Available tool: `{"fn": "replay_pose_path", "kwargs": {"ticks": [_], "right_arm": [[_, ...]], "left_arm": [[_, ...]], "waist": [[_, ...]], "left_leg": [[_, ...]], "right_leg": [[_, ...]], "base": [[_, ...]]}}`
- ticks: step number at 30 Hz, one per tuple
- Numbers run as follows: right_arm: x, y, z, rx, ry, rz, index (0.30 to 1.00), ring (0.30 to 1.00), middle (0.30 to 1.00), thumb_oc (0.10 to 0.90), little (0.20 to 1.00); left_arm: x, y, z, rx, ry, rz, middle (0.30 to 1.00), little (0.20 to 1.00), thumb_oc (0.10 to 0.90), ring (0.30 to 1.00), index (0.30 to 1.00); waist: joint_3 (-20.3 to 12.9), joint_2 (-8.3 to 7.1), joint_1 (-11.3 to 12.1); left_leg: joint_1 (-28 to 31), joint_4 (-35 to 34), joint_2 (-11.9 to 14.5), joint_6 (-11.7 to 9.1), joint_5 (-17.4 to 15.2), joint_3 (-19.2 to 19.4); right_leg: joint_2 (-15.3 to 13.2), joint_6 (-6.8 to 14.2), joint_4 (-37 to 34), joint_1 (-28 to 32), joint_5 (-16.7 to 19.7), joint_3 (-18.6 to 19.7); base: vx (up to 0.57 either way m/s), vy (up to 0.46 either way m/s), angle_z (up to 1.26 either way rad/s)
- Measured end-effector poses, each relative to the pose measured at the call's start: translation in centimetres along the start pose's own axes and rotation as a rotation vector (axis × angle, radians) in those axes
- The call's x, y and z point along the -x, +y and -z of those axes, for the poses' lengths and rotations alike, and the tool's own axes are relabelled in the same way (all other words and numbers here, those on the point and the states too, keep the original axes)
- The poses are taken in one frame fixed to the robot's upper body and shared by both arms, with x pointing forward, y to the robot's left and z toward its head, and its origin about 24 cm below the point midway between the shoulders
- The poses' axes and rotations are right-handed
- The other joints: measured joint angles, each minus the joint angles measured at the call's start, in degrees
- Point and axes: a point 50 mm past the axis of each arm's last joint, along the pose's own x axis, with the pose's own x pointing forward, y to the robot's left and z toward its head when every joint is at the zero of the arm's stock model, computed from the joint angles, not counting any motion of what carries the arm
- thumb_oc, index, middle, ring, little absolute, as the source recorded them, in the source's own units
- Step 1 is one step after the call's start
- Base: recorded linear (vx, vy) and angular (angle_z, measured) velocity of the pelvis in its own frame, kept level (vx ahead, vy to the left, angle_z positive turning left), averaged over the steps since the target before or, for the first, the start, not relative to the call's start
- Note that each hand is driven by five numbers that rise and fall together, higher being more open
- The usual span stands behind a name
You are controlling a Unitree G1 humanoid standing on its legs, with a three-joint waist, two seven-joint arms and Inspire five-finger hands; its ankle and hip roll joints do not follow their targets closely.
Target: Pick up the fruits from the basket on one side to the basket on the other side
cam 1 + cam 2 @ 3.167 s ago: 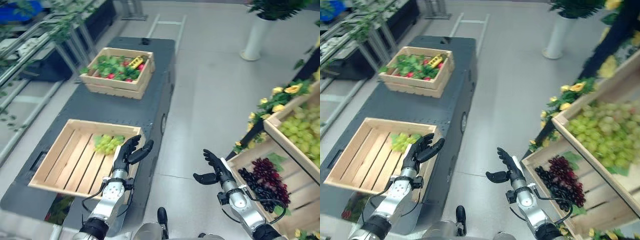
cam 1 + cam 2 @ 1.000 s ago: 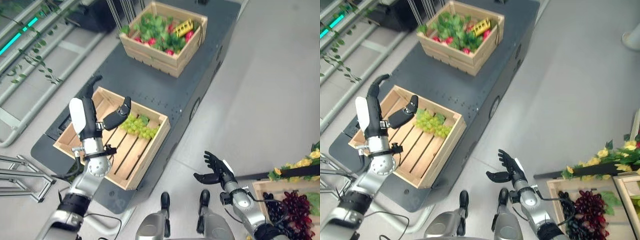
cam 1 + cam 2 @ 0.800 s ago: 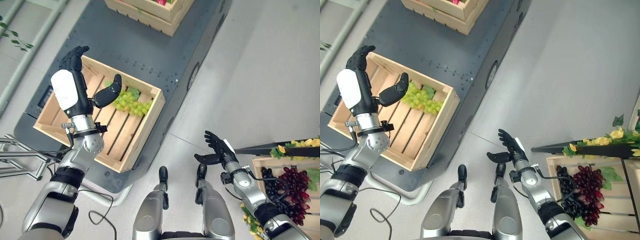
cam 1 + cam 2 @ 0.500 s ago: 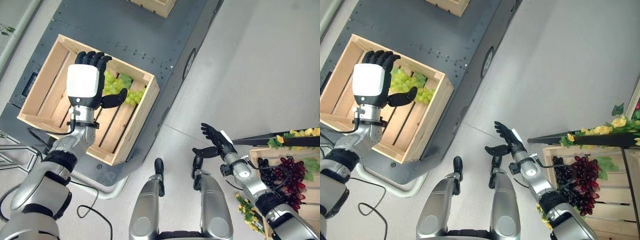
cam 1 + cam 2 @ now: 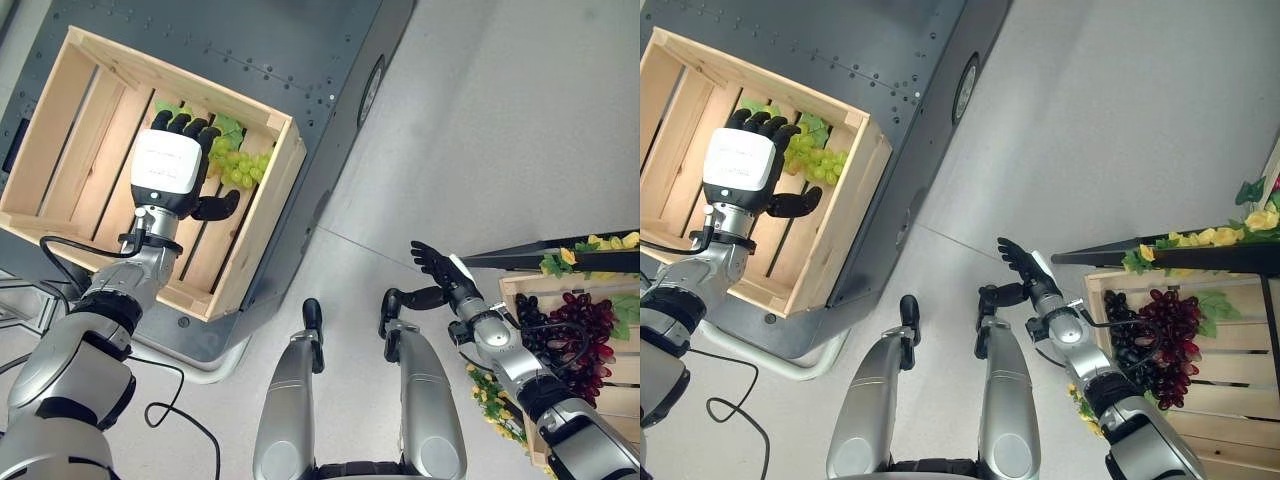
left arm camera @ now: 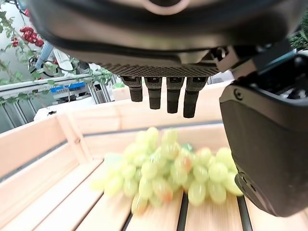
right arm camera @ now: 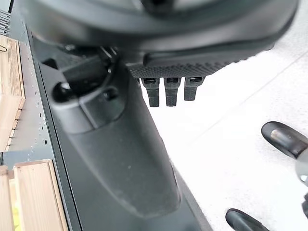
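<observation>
Left hand (image 5: 168,172) hovering open over green grapes (image 5: 238,166) lying in wooden crate (image 5: 265,222), upper left, not touching. Right hand (image 5: 443,284) idling open, lower right, holding nothing.

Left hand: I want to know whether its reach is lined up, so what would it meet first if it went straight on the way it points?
Probably the crate's far wall, with the green grapes lying below the open left hand inside the wooden crate; the height above them is unclear.
</observation>
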Motion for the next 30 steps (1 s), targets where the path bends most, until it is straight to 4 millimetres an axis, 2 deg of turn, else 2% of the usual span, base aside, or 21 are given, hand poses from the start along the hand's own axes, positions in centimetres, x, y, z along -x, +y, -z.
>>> {"fn": "replay_pose_path", "kwargs": {"ticks": [5, 10, 13, 15, 22, 25, 30], "right_arm": [[-0.7, -0.2, -1.1, 0.005, -0.032, 0.003, 0.9, 0.9, 0.9, 0.8, 0.9], [-0.8, -0.1, -1.3, 0.004, -0.033, 0.002, 0.9, 0.9, 0.9, 0.8, 0.9], [-0.7, 0.2, -1.1, -0.001, -0.028, -0.006, 0.9, 0.9, 0.9, 0.8, 0.9], [-0.9, 0.4, -1.3, -0.006, -0.033, -0.011, 0.9, 0.9, 0.9, 0.8, 0.9], [-0.9, 0.6, -1.3, -0.007, -0.033, -0.014, 0.9, 0.9, 0.9, 0.8, 0.9], [-1.1, 0.6, -1.6, -0.005, -0.041, -0.015, 0.9, 0.9, 0.9, 0.8, 0.9], [-1.6, 0.6, -2.7, 0.013, -0.071, -0.024, 0.9, 0.9, 0.9, 0.8, 0.9]], "left_arm": [[-0.4, 0.3, 0.4, -0.011, 0.013, -0.003, 0.9, 0.9, 0.8, 0.9, 0.9], [-1.9, 1.7, 0.5, -0.033, 0.025, -0.046, 0.9, 0.9, 0.8, 0.9, 0.9], [-2.9, 2.5, 0.9, -0.113, 0.01, -0.027, 0.9, 0.9, 0.8, 0.9, 0.9], [-3.8, 3.7, 1.5, -0.168, 0.013, -0.035, 0.9, 0.9, 0.8, 0.9, 0.9], [-5.5, 5.1, 1.1, -0.294, -0.057, -0.002, 0.9, 0.9, 0.8, 0.9, 0.9], [-6.1, 5.8, 1.3, -0.376, -0.094, 0.047, 0.9, 0.9, 0.8, 0.9, 0.9], [-7.9, 7.9, 1.1, -0.397, -0.123, 0.13, 0.9, 0.9, 0.8, 0.9, 0.9]], "waist": [[-0.01, -0.9, -0.02], [0.01, -2.52, -0.36], [-0.08, -3.7, -0.38], [-0.07, -4.73, -1.44], [-0.11, -5.97, -2.37], [-0.13, -6.04, -2.24], [-0.19, -6.16, -1.96]], "left_leg": [[-0.99, 0.92, -0.02, 0.29, -0.34, 0.09], [-3.67, 3.13, 0.23, 0.6, -1.04, -0.11], [-5.13, 4.81, 0.91, 0.76, -1.89, -0.06], [-7.01, 5.78, 1.07, 1.03, -2.1, 0.2], [-8.92, 7.27, 1.54, 1.57, -3.09, 0.99], [-9.3, 7.55, 1.64, 1.56, -3.17, 0.83], [-11.42, 8.38, 1.71, 1.72, -3.4, 0.73]], "right_leg": [[0.02, 0.12, 0.46, -0.71, 0.04, 0.09], [0.25, 0.42, 0.95, -2.53, 0.31, 0.12], [0.54, 0.49, 1.06, -3.3, 0.34, 0.14], [0.56, 0.68, 1.31, -4.73, 0.49, 0.08], [0.69, 0.99, 1.46, -6.11, 0.68, 0.29], [0.79, 1.0, 1.43, -6.24, 0.67, 0.17], [0.75, 1.28, 1.54, -8.02, 0.47, 0.14]], "base": [[-0.01, 0.043, 0.0], [-0.01, 0.024, 0.0], [-0.01, 0.025, -0.07], [-0.01, 0.013, 0.02], [0.0, 0.022, -0.02], [0.0, 0.024, 0.01], [0.0, 0.04, 0.01]]}}
